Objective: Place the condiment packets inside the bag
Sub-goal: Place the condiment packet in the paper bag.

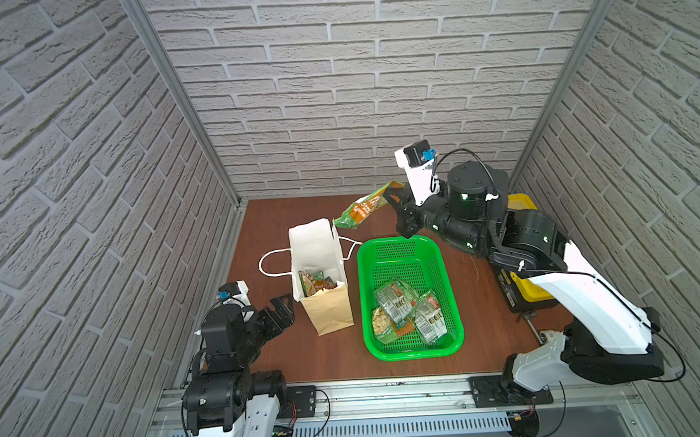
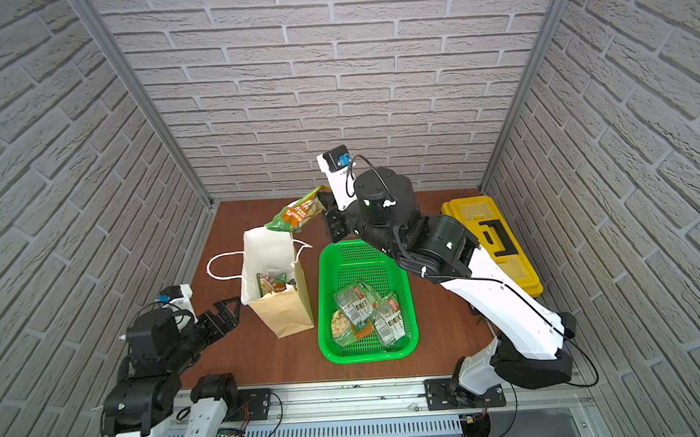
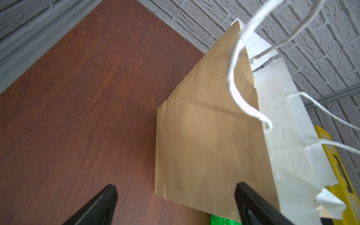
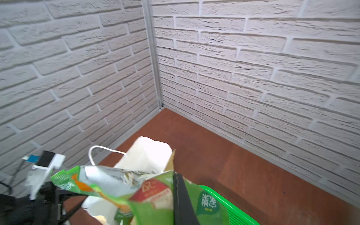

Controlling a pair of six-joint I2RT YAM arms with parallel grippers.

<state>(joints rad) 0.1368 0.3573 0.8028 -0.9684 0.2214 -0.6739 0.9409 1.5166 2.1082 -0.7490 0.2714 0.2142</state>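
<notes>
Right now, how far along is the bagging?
Done: at least one packet lies inside the bag. In hand: the right end effector grips a second packet near the bag's mouth. Remaining: several packets in the green basket. The left end effector sits open beside the bag.

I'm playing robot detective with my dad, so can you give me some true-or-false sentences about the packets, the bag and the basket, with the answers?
1. The right end effector holds a condiment packet up in the air. True.
2. The bag lies flat on its side. False: it stands upright with its mouth open.
3. The green basket is empty. False: several packets lie in it.
4. The left end effector is open and holds nothing. True.
5. One packet is already inside the bag. True.
</notes>
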